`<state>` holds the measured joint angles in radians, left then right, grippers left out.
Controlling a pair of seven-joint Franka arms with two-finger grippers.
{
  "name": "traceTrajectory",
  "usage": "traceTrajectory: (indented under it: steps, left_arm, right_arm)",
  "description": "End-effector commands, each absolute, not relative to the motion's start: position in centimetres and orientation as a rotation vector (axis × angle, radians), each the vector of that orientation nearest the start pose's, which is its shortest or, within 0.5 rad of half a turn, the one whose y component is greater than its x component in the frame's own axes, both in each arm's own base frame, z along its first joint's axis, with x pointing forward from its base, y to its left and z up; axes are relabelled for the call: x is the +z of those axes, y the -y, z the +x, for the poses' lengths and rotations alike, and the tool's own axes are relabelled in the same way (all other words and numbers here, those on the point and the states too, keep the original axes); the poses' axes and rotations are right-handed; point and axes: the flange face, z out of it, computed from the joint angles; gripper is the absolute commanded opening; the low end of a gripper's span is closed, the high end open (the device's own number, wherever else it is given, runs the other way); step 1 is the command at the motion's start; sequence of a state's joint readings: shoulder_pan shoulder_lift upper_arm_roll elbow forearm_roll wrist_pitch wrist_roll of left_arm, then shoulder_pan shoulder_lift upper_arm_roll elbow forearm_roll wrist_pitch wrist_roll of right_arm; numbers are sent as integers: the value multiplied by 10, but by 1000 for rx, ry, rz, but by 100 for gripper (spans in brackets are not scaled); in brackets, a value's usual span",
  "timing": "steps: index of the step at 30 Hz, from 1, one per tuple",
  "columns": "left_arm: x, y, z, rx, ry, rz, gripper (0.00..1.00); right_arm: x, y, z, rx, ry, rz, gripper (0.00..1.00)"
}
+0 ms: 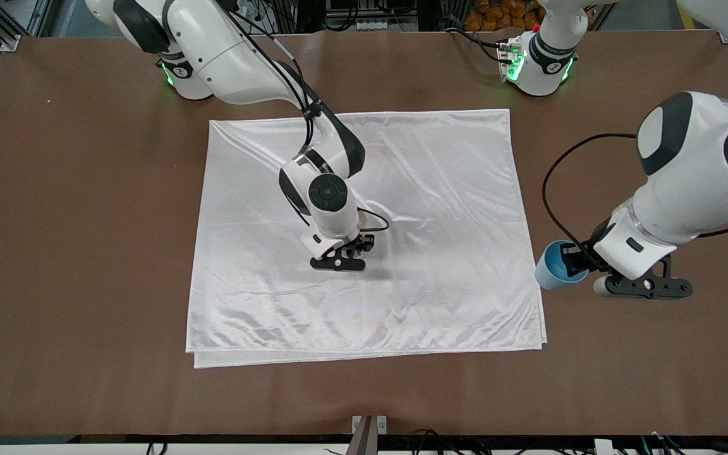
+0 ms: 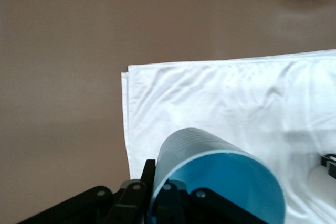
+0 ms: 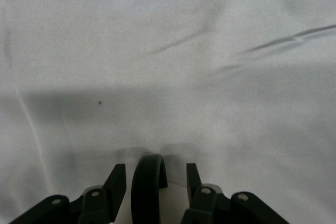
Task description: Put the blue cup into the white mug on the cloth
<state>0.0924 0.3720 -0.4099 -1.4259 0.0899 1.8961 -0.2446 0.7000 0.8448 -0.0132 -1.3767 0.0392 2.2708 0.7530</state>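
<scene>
The blue cup point(image 1: 552, 268) hangs roughly upright over the brown table, just off the cloth's edge at the left arm's end. My left gripper point(image 1: 571, 258) is shut on its rim, one finger inside and one outside; in the left wrist view the blue cup point(image 2: 210, 166) fills the space by the left gripper point(image 2: 157, 182). My right gripper point(image 1: 339, 258) is low over the middle of the cloth point(image 1: 433, 189) and hides the white mug in the front view. In the right wrist view the mug's black handle point(image 3: 149, 182) stands between the open fingers of the right gripper point(image 3: 156, 174), with a gap on each side and the mug's cream body point(image 3: 176, 205) below.
The brown table point(image 1: 86, 253) surrounds the cloth on all sides. The arm bases point(image 1: 538, 63) stand along the table's edge farthest from the front camera. A black cable point(image 1: 550, 177) loops off the left arm above the table. A small metal bracket point(image 1: 369, 424) sits at the near edge.
</scene>
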Motion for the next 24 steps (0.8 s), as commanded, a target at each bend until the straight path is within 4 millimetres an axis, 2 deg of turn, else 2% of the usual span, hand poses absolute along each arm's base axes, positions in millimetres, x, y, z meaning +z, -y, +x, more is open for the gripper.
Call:
traceTrajectory:
  steps: [1, 2, 6, 9, 12, 16, 20, 24]
  left_arm:
    - [531, 190, 635, -153, -124, -3204, 0]
    - [534, 199, 631, -153, -144, -3202, 0]
    - [536, 231, 616, -122, -152, -3199, 0]
    - [537, 256, 606, -121, -177, -3200, 0]
    - [537, 275, 597, -114, -217, -3204, 0]
    - [532, 311, 581, -93, -215, -3209, 0]
    - [517, 346, 567, -47, -232, -3212, 0]
    - [507, 364, 562, -47, -181, -3229, 0]
  right_arm:
    - [220, -477, 574, -60, -168, -3074, 67]
    - [222, -478, 575, -65, -166, -3073, 72]
    - [235, -477, 577, -77, -162, -3070, 78]
    - [239, -474, 580, -86, -168, -3069, 88]
    - [255, -467, 588, -119, -179, -3059, 100]
    - [269, -448, 603, -165, -212, -3067, 100]
    - [279, -430, 616, -204, -247, -3077, 100]
    - [287, -406, 633, -251, -275, -3096, 100]
